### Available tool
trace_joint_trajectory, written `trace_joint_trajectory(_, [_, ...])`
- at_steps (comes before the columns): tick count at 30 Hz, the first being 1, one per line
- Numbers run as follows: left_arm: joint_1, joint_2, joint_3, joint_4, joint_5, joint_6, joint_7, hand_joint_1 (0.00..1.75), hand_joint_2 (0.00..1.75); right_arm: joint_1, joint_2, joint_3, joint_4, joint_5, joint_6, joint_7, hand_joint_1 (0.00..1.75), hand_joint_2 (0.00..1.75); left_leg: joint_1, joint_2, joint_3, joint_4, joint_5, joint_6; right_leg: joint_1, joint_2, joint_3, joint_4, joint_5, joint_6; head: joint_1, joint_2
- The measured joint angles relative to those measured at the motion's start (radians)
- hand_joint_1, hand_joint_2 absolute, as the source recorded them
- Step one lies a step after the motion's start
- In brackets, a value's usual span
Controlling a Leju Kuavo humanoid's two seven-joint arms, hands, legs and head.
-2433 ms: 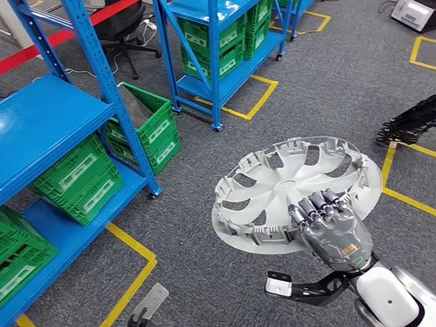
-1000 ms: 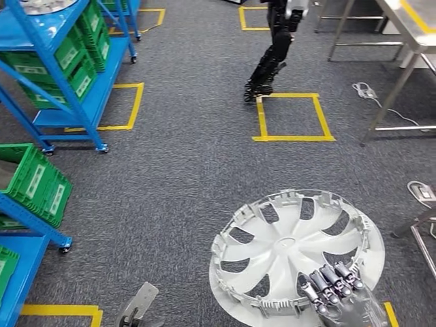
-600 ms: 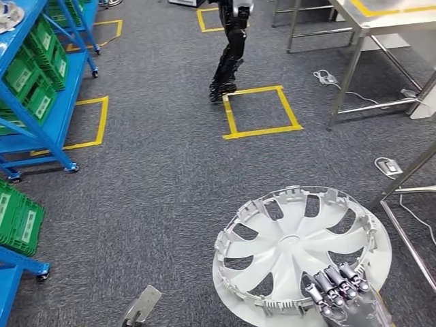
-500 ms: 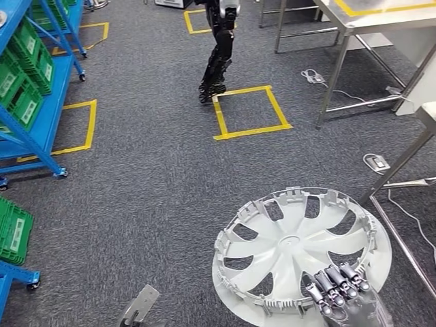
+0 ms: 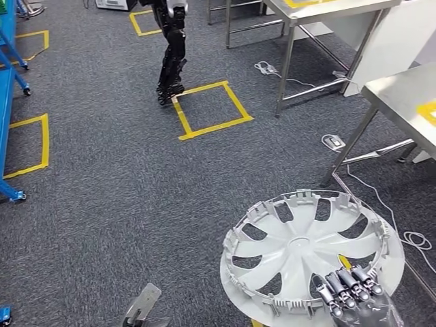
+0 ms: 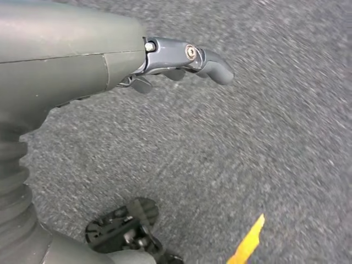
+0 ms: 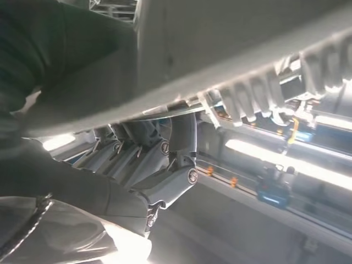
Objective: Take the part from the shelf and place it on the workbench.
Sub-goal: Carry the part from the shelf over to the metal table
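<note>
The part is a pale grey wheel cover (image 5: 303, 248) with curved spokes, carried flat and low at the right in the head view. My right hand (image 5: 355, 296) grips its near rim, fingers curled over the edge. In the right wrist view the cover's ribbed rim (image 7: 249, 49) lies across the hand's fingers (image 7: 166, 159). A steel workbench (image 5: 406, 95) stands at the right, a little ahead of the cover. My left hand (image 6: 124, 60) hangs over the grey carpet with its fingers stretched out and nothing in it.
A second steel table (image 5: 319, 10) stands at the back. A dark humanoid robot's legs (image 5: 172, 48) stand by a yellow floor square (image 5: 210, 109). Cables (image 5: 411, 238) and a small floor box (image 5: 334, 142) lie near the bench legs. A blue shelf leg (image 5: 10, 136) shows at the far left.
The camera has swung to the right: the blue shelves and green crates slid out to the left and the steel benches came in. The wheel cover stays in my right hand.
</note>
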Motion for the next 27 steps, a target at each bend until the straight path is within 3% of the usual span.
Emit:
trace_joint_trajectory(2, [-0.001,0.001,0.0,0.0,0.001,-0.001,-0.001,0.0,1.75,0.002,0.0,-0.006,-0.001,0.0,0.0,0.0,1.75,1.75,-0.004,0.018,0.003,0.007,-0.009,-0.012,0.001,-0.036,0.067,-0.111,0.03,-0.008,-0.002,0.0])
trace_joint_trajectory(3, [-0.002,0.001,0.0,0.0,0.001,-0.001,-0.001,0.0,1.75,0.003,0.001,-0.009,-0.002,0.0,0.0,0.001,1.75,1.75,-0.007,0.026,0.004,0.01,-0.012,-0.018,0.003,-0.043,0.079,-0.13,0.031,-0.015,-0.002,0.0])
trace_joint_trajectory(5, [-0.004,0.001,0.0,0.0,0.002,-0.001,-0.003,0.0,1.75,0.005,0.001,-0.011,-0.004,0.0,0.0,0.001,1.75,1.75,-0.008,0.044,0.008,0.012,-0.015,-0.027,0.005,-0.021,0.077,-0.128,0.032,-0.032,-0.004,0.0])
trace_joint_trajectory(6, [-0.005,0.001,0.0,0.0,0.002,-0.001,-0.004,0.0,1.75,0.006,0.001,-0.011,-0.006,0.0,0.0,0.001,1.75,1.75,-0.005,0.038,0.008,0.017,-0.021,-0.032,0.004,-0.01,0.076,-0.129,0.034,-0.039,-0.004,0.0])
trace_joint_trajectory(8, [-0.007,0.0,-0.001,-0.001,0.003,-0.001,-0.007,0.0,1.75,0.006,0.002,-0.012,-0.008,0.0,0.0,0.001,1.75,1.75,0.0,-0.006,-0.013,0.077,-0.065,-0.042,0.002,0.012,0.076,-0.131,0.037,-0.052,-0.006,0.0])
trace_joint_trajectory(10, [-0.004,0.0,-0.001,-0.001,0.003,-0.001,-0.009,0.0,1.75,0.005,0.002,-0.012,-0.008,0.0,0.0,0.001,1.75,1.75,0.003,-0.053,-0.072,0.213,-0.134,-0.044,0.002,0.036,0.075,-0.131,0.039,-0.059,-0.007,0.0])
trace_joint_trajectory(11, [-0.002,0.0,-0.001,0.0,0.004,-0.001,-0.009,0.0,1.75,0.004,0.002,-0.013,-0.008,0.0,0.0,0.001,1.75,1.75,0.003,-0.061,-0.103,0.278,-0.157,-0.043,0.004,0.05,0.074,-0.131,0.039,-0.06,-0.007,0.0])
trace_joint_trajectory(12, [0.0,0.001,-0.001,0.0,0.006,-0.001,-0.009,0.0,1.75,0.005,0.003,-0.013,-0.008,0.001,0.0,0.001,1.75,1.75,0.002,-0.063,-0.122,0.313,-0.161,-0.04,0.006,0.064,0.074,-0.13,0.04,-0.061,-0.007,0.0])
trace_joint_trajectory(13, [0.0,0.001,-0.001,-0.001,0.007,-0.001,-0.009,0.0,1.75,0.005,0.003,-0.013,-0.008,0.001,0.0,0.0,1.75,1.75,0.002,-0.065,-0.124,0.309,-0.143,-0.036,0.008,0.078,0.075,-0.13,0.04,-0.061,-0.007,0.0])
trace_joint_trajectory(14, [-0.001,0.001,-0.001,-0.001,0.008,0.0,-0.009,0.0,1.75,0.005,0.004,-0.014,-0.008,0.002,0.0,0.0,1.75,1.75,0.001,-0.07,-0.108,0.265,-0.108,-0.029,0.01,0.093,0.076,-0.13,0.04,-0.061,-0.007,0.0])
trace_joint_trajectory(16, [-0.003,0.003,-0.001,-0.001,0.009,0.0,-0.009,0.0,1.75,0.004,0.004,-0.016,-0.008,0.002,0.0,0.0,1.75,1.75,-0.002,-0.109,-0.05,0.123,-0.031,-0.013,0.013,0.119,0.076,-0.129,0.041,-0.059,-0.006,0.0])
trace_joint_trajectory(17, [-0.004,0.003,-0.001,-0.001,0.01,0.0,-0.009,0.0,1.75,0.004,0.004,-0.017,-0.008,0.003,0.0,0.0,1.75,1.75,-0.002,-0.129,-0.027,0.067,-0.011,-0.008,0.012,0.131,0.074,-0.127,0.042,-0.057,-0.006,0.0])
trace_joint_trajectory(18, [-0.004,0.004,-0.001,-0.001,0.01,0.0,-0.01,0.0,1.75,0.004,0.005,-0.018,-0.008,0.003,0.0,0.0,1.75,1.75,-0.003,-0.143,-0.016,0.037,-0.003,-0.005,0.011,0.142,0.07,-0.127,0.044,-0.053,-0.006,0.0])
trace_joint_trajectory(20, [-0.006,0.004,-0.001,-0.001,0.011,0.001,-0.011,0.0,1.75,0.006,0.006,-0.022,-0.008,0.004,0.0,-0.001,1.75,1.75,-0.004,-0.134,-0.012,0.025,-0.004,-0.003,0.008,0.162,0.061,-0.129,0.049,-0.041,-0.007,0.0])
trace_joint_trajectory(21, [-0.008,0.003,-0.002,-0.001,0.012,0.001,-0.011,0.0,1.75,0.009,0.006,-0.025,-0.009,0.004,0.0,-0.001,1.75,1.75,-0.003,-0.123,-0.011,0.02,0.0,-0.001,0.007,0.157,0.055,-0.126,0.048,-0.035,-0.006,0.0])
trace_joint_trajectory(23, [-0.009,0.001,-0.004,-0.001,0.013,0.002,-0.012,0.0,1.75,0.013,0.007,-0.033,-0.01,0.005,0.0,0.0,1.75,1.75,0.0,-0.099,-0.007,0.006,0.008,0.007,0.01,0.107,0.027,-0.082,0.018,-0.027,-0.001,0.0])
trace_joint_trajectory(25, [-0.006,-0.001,-0.007,-0.001,0.015,0.002,-0.013,0.0,1.75,0.015,0.008,-0.041,-0.012,0.005,-0.001,0.003,1.75,1.75,-0.001,-0.073,-0.007,0.002,0.009,0.012,0.009,0.053,-0.031,0.039,-0.046,-0.019,0.004,0.0])
trace_joint_trajectory(27, [-0.001,-0.001,-0.01,-0.001,0.018,0.002,-0.013,0.0,1.75,0.021,0.01,-0.051,-0.014,0.005,-0.001,0.006,1.75,1.75,-0.001,-0.044,-0.007,0.003,0.008,0.013,0.005,0.04,-0.082,0.149,-0.083,-0.01,0.004,0.0])
